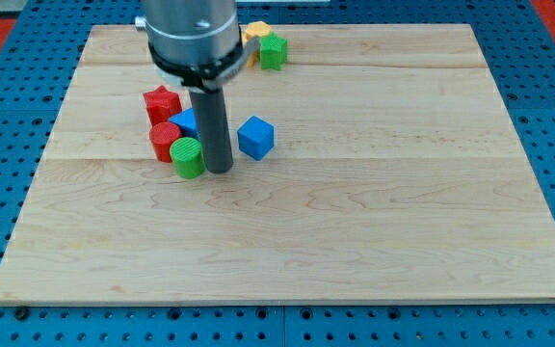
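Observation:
My tip (219, 171) rests on the wooden board just right of a green cylinder (188, 157), close to touching it. Behind that cylinder lie a red cylinder (165, 139), a red star-shaped block (162, 102) and a blue block (186, 122) partly hidden by the rod. A blue cube (255, 137) sits a short way to the right of the rod, apart from it.
At the view's top, a green block (273, 51) and a yellow block (255, 34) sit together near the board's far edge, partly behind the arm's grey body (191, 34). The wooden board (355, 212) lies on a blue perforated table.

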Tool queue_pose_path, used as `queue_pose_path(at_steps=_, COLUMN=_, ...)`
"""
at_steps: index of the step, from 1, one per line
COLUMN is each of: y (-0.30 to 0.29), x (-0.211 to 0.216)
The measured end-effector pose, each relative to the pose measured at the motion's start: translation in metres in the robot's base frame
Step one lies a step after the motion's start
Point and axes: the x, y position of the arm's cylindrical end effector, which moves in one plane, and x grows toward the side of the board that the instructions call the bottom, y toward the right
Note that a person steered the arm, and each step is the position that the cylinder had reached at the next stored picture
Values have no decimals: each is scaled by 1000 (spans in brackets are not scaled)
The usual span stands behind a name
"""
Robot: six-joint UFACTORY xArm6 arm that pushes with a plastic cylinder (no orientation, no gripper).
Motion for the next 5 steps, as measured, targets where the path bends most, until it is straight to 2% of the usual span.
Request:
queue_pose_path(at_steps=1, y=41, x=-22)
queue_pose_path(at_steps=2, y=56, x=-76)
queue_pose_path(at_steps=3, y=38, x=-107)
queue_pose_path(at_steps=4, y=31, x=-90)
queue_pose_path(at_steps=5, y=-8, x=-117)
